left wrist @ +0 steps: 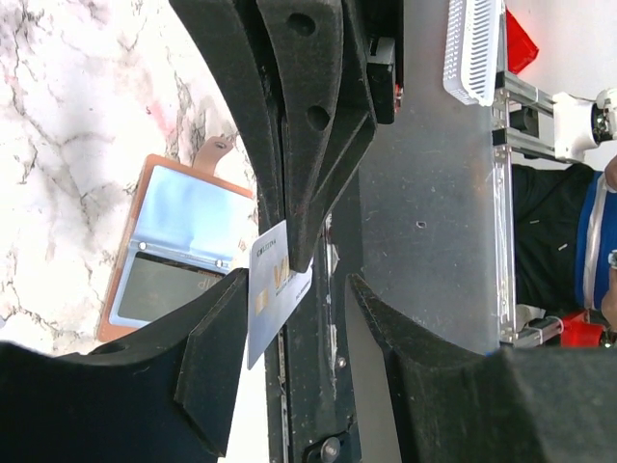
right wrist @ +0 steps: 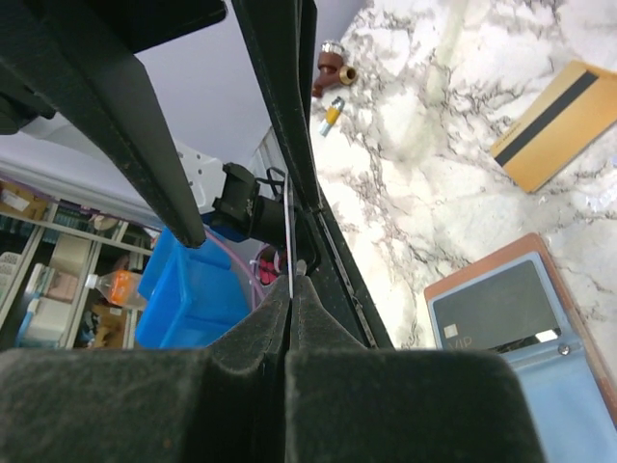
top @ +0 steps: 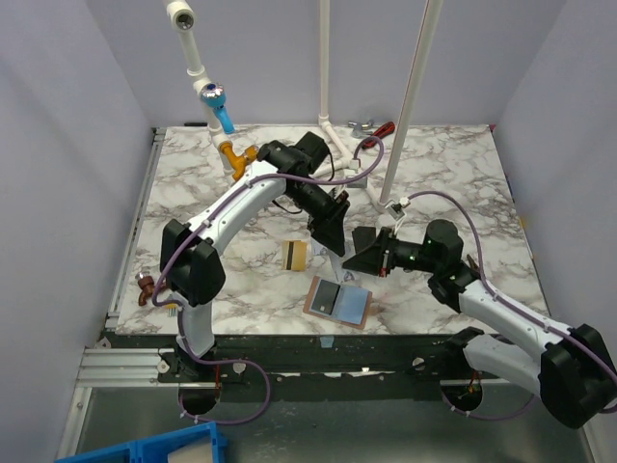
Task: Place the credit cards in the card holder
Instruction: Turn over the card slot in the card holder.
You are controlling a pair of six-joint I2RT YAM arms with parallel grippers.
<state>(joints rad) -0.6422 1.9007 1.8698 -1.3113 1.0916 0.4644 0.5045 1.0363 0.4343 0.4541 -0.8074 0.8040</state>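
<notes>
The silvery-grey credit card hangs above the table, pinched at its top corner by my right gripper, which is shut on it; in the right wrist view the card shows edge-on. My left gripper is open around that card, and its left finger is close beside the card. The tan card holder lies open near the table's front edge. It holds a black card. A gold card with a dark stripe lies flat to the left of both grippers.
White pipes stand at the back with a blue valve, a brass fitting and a red-handled tool. A brown fitting sits at the table's left edge. A blue bin is below the front edge.
</notes>
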